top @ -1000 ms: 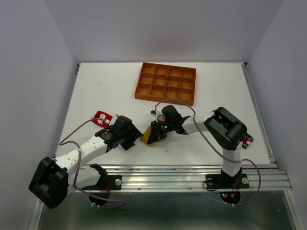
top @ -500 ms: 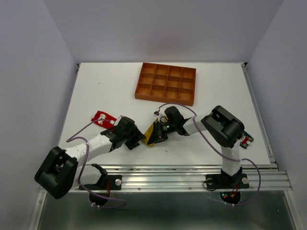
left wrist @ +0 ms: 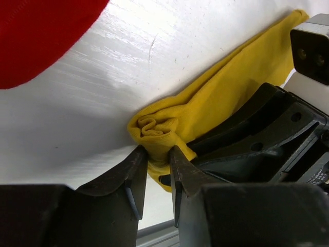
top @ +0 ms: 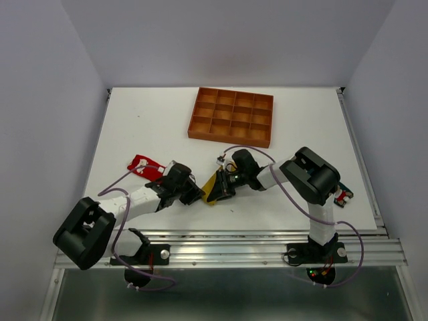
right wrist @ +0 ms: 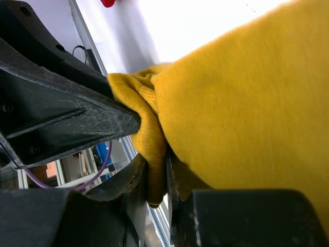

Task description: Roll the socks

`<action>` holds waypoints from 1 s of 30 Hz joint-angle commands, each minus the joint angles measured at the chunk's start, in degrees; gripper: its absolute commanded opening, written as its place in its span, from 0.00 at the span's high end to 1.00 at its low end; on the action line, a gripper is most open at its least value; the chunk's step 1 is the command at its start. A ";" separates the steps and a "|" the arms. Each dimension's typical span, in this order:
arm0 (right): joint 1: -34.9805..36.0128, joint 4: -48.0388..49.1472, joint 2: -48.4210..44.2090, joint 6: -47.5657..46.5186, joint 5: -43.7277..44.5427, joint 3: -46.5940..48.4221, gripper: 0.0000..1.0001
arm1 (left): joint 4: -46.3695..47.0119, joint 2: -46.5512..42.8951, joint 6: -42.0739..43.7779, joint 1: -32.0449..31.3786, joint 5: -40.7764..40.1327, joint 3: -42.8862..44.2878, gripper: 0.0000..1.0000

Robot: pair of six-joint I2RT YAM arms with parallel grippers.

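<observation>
A yellow sock (top: 212, 189) lies crumpled on the white table between my two grippers. My left gripper (left wrist: 158, 154) is shut on its bunched end (left wrist: 157, 128); the top view shows this gripper (top: 194, 194) just left of the sock. My right gripper (right wrist: 156, 177) pinches a fold of the same yellow sock (right wrist: 247, 103) from the other side, and in the top view it (top: 224, 188) sits at the sock's right. A red sock (top: 142, 164) lies flat to the left, and it (left wrist: 41, 31) also fills a corner of the left wrist view.
An orange-brown gridded tray (top: 232, 117) stands at the back middle of the table (top: 147, 127). A small teal and red bit (top: 344, 196) peeks out behind the right arm's elbow. The metal rail (top: 234, 235) runs along the near edge.
My left gripper has slid right to the yellow sock and closed on its bunched end. The left arm's elbow swung rightward. The right gripper kept its grip and barely moved.
</observation>
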 commanded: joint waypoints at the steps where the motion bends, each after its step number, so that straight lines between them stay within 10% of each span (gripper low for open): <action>1: -0.37 0.84 1.61 0.55 1.14 -1.20 0.95 | -0.78 3.93 1.00 -1.39 -0.42 1.48 0.68; 8: -0.90 1.90 1.17 0.55 0.70 -1.90 0.91 | -3.24 9.74 2.05 -3.06 -1.29 4.39 0.73; 11: -0.90 1.72 0.12 -0.59 1.14 -2.16 0.82 | -6.64 12.55 2.75 -3.15 -1.91 7.36 1.00; 15: -0.90 -3.77 -2.69 -4.62 3.15 -1.29 0.54 | -10.36 15.98 4.16 -3.59 -3.58 10.36 1.00; 30: -0.20 -27.89 -18.95 -21.86 29.15 -0.31 0.40 | -17.21 13.79 4.25 -3.94 -5.95 13.27 1.00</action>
